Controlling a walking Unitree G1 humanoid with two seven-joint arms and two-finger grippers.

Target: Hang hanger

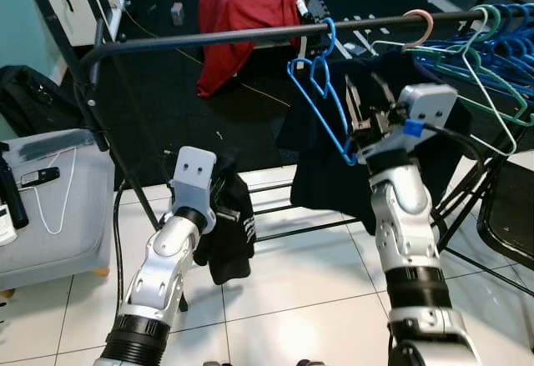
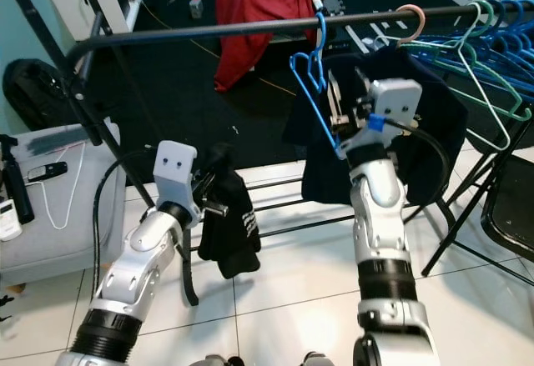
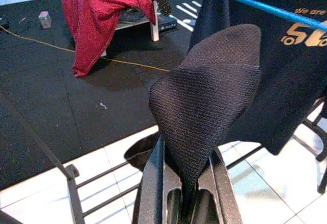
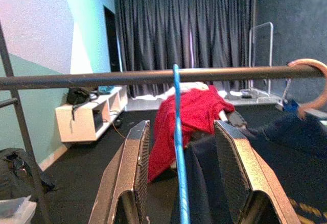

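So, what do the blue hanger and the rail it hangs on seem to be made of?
The blue hanger looks like thin wire with a glossy blue coating, probably plastic over metal: it is slim, evenly coloured and catches light. The rail looks like a dark metal tube with a matte painted finish: round, straight, with dull highlights.

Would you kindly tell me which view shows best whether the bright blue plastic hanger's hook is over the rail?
The left eye view: the bright blue plastic hanger hooks over the dark metal rail. The right eye view matches. The right wrist view shows it edge-on between the open right claw.
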